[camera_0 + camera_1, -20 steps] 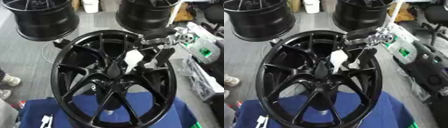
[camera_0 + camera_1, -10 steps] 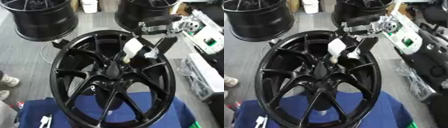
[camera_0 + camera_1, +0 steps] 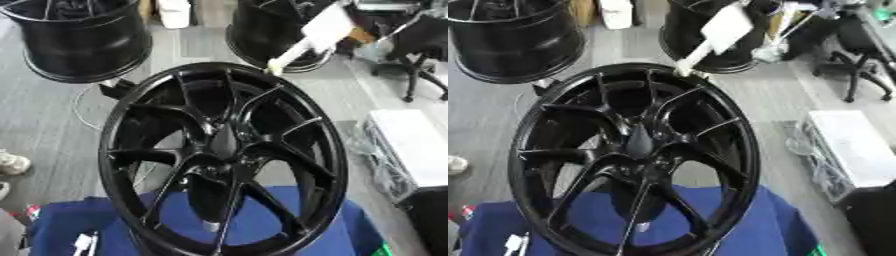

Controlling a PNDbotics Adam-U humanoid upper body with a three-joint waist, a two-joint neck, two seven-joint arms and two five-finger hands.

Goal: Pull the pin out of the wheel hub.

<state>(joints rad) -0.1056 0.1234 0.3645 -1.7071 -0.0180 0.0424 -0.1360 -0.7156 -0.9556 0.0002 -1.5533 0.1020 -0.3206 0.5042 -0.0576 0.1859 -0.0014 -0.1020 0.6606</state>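
Even, bright indoor light; soft sheen on the black wheel hub (image 3: 223,155) spokes. The white pin (image 3: 715,35) is streaked by motion blur; the whole picture is soft.

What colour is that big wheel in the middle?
Glossy black wheel, best seen in the left eye view.

Three black wheels (image 3: 223,155): one in front, two behind. One white pin (image 3: 308,37). One blue cloth (image 3: 74,220).
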